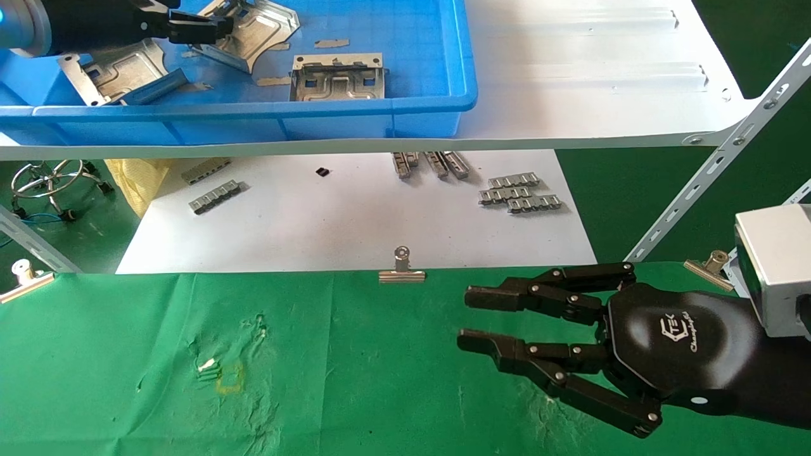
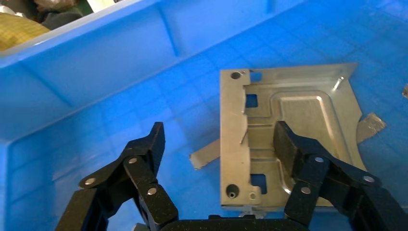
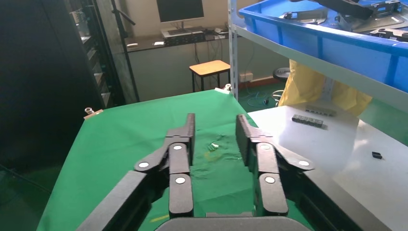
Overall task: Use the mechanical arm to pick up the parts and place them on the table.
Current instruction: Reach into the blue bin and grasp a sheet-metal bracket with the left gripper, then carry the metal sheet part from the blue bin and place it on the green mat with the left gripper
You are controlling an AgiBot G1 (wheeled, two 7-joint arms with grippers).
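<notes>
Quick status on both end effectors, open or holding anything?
Left end effector: open, straddling a metal plate in the blue bin.
Right end effector: open, empty.

You are looking at a blue plastic bin (image 1: 405, 101) sitting on a white shelf board (image 1: 589, 82). Below it, a white sheet (image 1: 348, 221) is carrying ribbed grey metal strips (image 1: 519, 192) in small groups and a tiny black piece (image 1: 322, 171). A steel binder clip (image 1: 402, 267) is gripping the green cloth's far edge.
</notes>
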